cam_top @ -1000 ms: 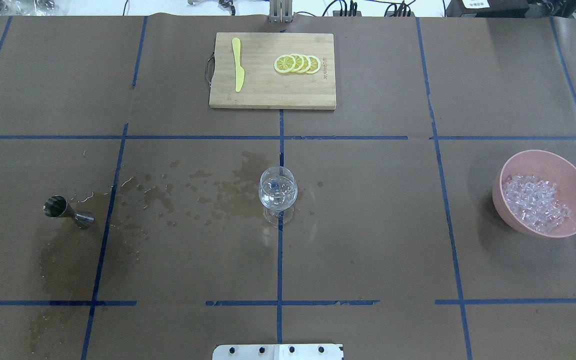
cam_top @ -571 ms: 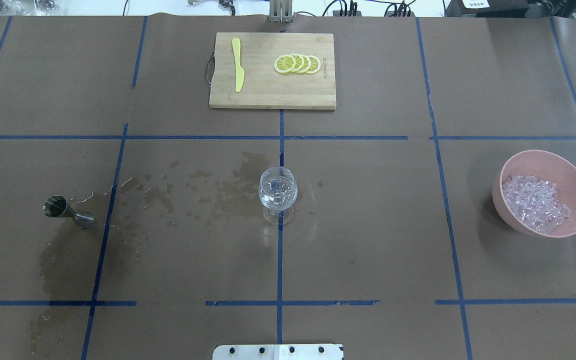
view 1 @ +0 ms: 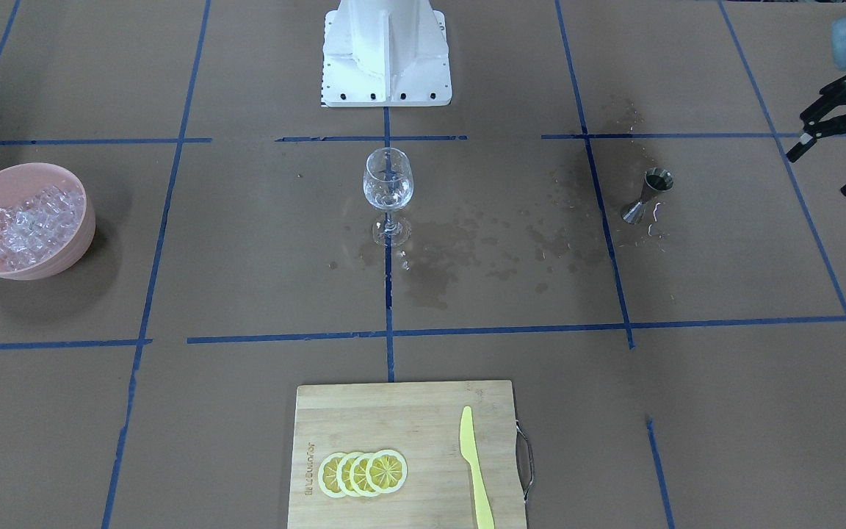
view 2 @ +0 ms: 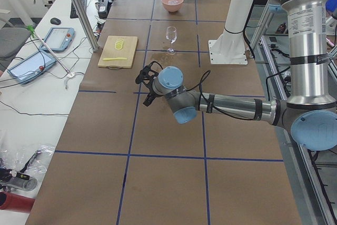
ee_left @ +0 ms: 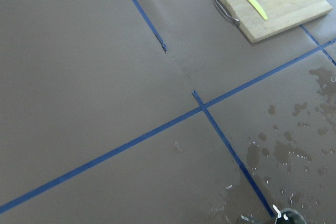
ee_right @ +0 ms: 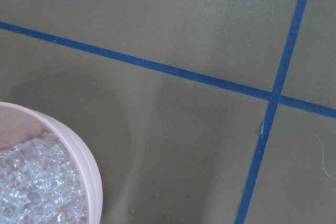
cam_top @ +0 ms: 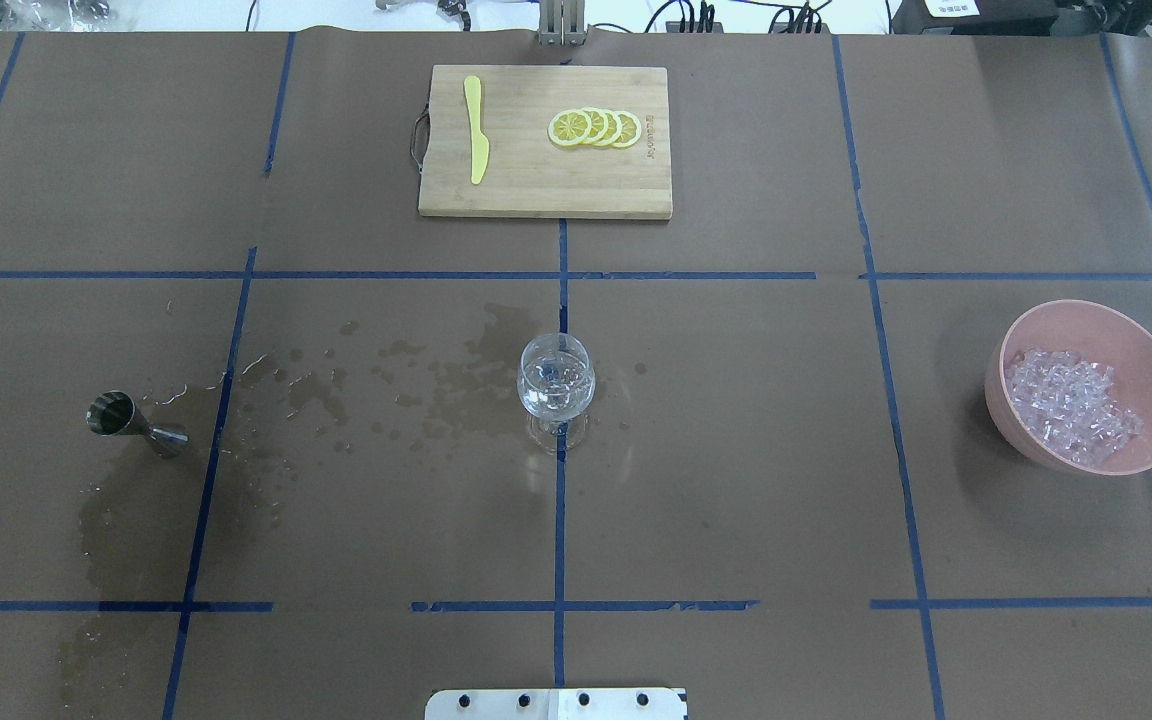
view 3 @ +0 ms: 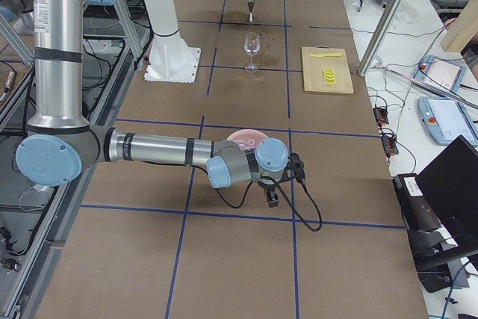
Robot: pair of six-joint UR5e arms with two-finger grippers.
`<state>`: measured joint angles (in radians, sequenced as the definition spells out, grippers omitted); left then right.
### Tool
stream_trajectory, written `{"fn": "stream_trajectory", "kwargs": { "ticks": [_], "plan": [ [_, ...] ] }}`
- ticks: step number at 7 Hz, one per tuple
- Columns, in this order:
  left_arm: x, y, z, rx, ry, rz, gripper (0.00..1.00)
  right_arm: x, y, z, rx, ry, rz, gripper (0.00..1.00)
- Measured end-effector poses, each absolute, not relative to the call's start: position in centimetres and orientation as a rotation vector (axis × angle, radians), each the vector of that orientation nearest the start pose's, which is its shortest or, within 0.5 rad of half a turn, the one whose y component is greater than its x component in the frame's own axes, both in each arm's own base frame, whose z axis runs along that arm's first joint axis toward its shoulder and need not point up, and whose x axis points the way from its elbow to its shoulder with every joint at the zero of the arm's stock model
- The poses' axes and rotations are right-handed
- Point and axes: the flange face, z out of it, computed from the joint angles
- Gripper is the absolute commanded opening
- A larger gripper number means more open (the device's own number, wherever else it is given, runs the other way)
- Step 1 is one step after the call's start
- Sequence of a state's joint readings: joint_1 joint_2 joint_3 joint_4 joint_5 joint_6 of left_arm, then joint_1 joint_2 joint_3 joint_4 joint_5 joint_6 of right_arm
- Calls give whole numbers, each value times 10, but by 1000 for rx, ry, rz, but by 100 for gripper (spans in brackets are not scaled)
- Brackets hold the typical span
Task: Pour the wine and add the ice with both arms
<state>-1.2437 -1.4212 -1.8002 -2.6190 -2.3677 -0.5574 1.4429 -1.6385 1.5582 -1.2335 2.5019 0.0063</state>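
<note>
Several wet stains darken brown paper beside the wine glass.

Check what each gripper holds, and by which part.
Left gripper is open and empty. Right gripper is open and empty too.

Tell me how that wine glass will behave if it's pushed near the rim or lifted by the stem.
The wine glass likely tips easily: a rounded cup sits high over a thin stem and a small foot. It looks like thin clear glass, so it is probably fragile. The wet stains beside its foot may let it slide.
</note>
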Motion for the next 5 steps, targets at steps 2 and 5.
{"fn": "stream_trajectory", "kwargs": {
  "ticks": [2,5],
  "plan": [
    [140,-410,481,734,1051,193,100,-9,-476,649,176,-957,-236,100],
    [195,-372,471,833,965,-21,98,-9,-477,646,181,-961,-238,100]
  ]
}}
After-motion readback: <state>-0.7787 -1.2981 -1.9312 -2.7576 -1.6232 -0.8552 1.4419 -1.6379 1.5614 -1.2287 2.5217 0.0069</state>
